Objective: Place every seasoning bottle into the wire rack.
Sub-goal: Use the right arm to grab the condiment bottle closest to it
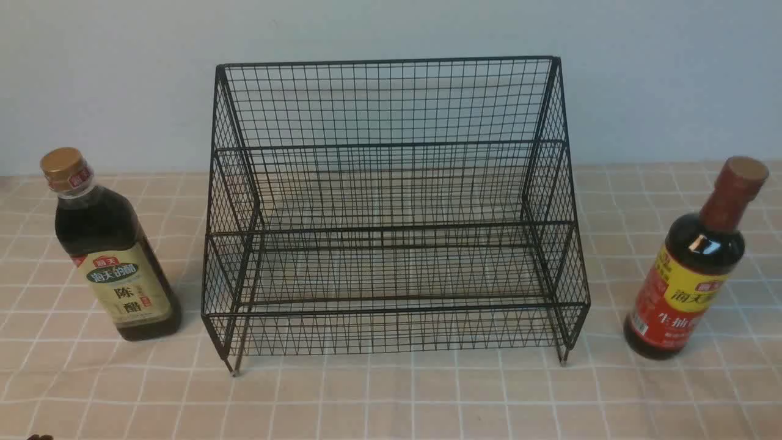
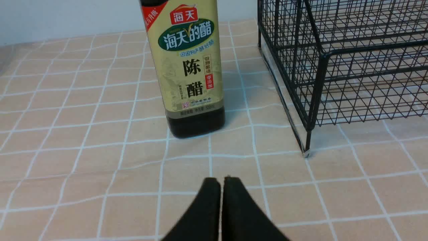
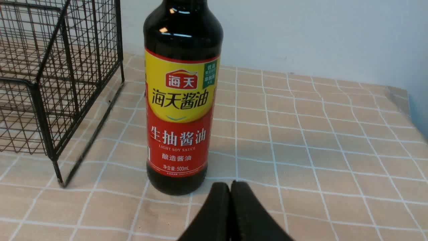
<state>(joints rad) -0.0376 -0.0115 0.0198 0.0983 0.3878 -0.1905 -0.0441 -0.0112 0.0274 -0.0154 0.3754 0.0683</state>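
**Q:** What lies nearest the cameras?

**A:** The left gripper and the right gripper. Each has its jaws pressed together and grips nothing, above the checked tablecloth.

**Q:** And beyond them?

**A:** The gold-capped bottle stands upright on the cloth, near the left side of the wire rack. The red-necked bottle stands upright off its right side. Both are outside the rack. Farthest back is a pale wall.
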